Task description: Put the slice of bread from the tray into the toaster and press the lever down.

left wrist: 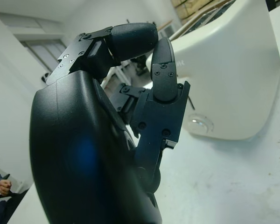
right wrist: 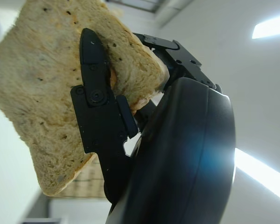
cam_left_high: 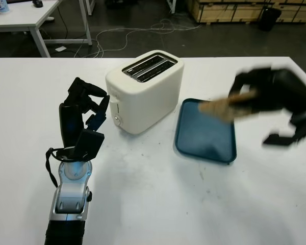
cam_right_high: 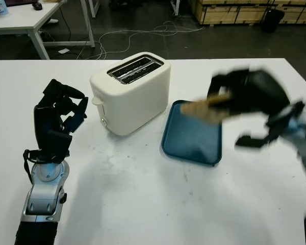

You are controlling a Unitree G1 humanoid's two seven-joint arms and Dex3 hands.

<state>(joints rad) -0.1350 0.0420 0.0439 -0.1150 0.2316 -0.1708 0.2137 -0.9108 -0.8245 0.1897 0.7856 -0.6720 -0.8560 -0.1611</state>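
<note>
Fingers of the right robot hand (cam_left_high: 268,97) clamp the bread slice (cam_left_high: 222,108), held above the tray (cam_left_high: 206,145), its free end pointing left. Toaster (cam_left_high: 145,89) sits left of that robot hand, slots running near-left to far-right. Left robot hand (cam_left_high: 84,109), curled and empty, hovers just left of the toaster above the bench (cam_left_high: 153,204).
</note>
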